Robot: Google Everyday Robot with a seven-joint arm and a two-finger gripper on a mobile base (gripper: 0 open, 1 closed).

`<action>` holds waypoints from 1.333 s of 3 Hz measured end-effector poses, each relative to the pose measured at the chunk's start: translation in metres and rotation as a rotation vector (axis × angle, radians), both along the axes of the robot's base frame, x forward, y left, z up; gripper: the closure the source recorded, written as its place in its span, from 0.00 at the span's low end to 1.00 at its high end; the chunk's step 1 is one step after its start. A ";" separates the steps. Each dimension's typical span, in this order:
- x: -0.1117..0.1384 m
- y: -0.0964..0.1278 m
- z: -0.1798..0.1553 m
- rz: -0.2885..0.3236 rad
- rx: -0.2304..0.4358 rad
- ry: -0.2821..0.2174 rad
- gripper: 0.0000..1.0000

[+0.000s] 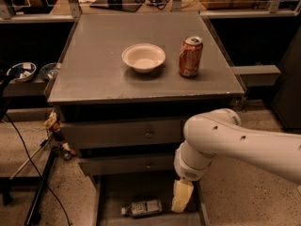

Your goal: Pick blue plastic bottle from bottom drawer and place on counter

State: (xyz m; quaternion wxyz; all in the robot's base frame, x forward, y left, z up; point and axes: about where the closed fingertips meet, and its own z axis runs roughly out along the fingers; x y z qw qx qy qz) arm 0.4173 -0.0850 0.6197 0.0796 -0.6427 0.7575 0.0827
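The blue plastic bottle [142, 207] lies on its side in the open bottom drawer [115, 192], cap pointing left. My gripper [181, 197] hangs from the white arm [235, 142] over the drawer's right side, just right of the bottle and slightly above it. The gripper is not touching the bottle. The counter [94, 65] is the gray cabinet top above.
A white bowl [143, 57] and an orange soda can [190, 56] stand on the counter. Two upper drawers with round knobs [148, 134] are shut. A dark stand and cables [37, 192] are on the floor at left. Shelves with bowls [22, 71] lie left.
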 end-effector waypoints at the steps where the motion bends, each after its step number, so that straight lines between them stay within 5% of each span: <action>1: 0.000 0.002 -0.014 0.008 0.006 0.007 0.00; 2: 0.022 0.006 -0.077 0.009 0.037 0.063 0.00; 4: 0.017 0.010 -0.085 0.020 0.020 0.068 0.00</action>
